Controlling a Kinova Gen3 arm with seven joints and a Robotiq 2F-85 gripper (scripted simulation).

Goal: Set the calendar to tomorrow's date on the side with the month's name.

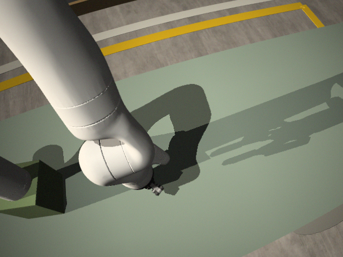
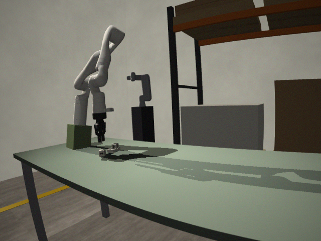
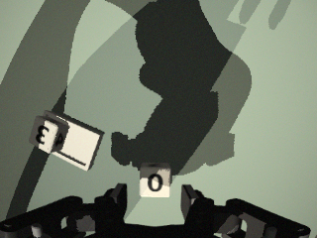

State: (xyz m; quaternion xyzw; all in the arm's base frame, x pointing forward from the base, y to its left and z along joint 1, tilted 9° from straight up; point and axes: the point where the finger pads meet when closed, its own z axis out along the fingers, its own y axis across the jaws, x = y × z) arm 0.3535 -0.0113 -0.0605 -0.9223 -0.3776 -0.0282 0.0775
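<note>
Robot arm point(image 1: 133, 155) point(image 2: 103, 54) over a pale green table point(image 1: 221, 216) point(image 2: 181, 187) point(image 3: 282, 174), seen from top, ext. & wrist cams. The arm's base stands on a green block point(image 1: 51, 188) point(image 2: 77, 137) at one end of the tabletop. The gripper point(image 1: 150, 186) point(image 2: 101, 141) point(image 3: 154, 195) points down, approx. half open, w/ nothing held; its tips are above the tabletop, not touching it. The loose cube point(image 2: 102, 152) point(image 3: 155, 183) rests on the table outside the tray; in the wrist view it appears between the fingertips, but lies below them, w/ a dark "0" on its visible lit face. The calendar tray point(image 2: 113, 149) point(image 3: 85, 146) lies near it, i.e. to the L of the loose cube in the wrist view, apart from it. A second cube point(image 2: 115, 145) point(image 3: 47, 134) is at the tray's far-L end in that view, showing a mark like a reversed "3" & a partly shaded one on the adj. face; whether it sits flat, can't tell. Bkgd. (ext. view): a small gray arm point(image 2: 146, 87) on a black pedestal point(image 2: 135, 124), a tall rack point(image 2: 173, 65) & a big gray box point(image 2: 220, 127).
</note>
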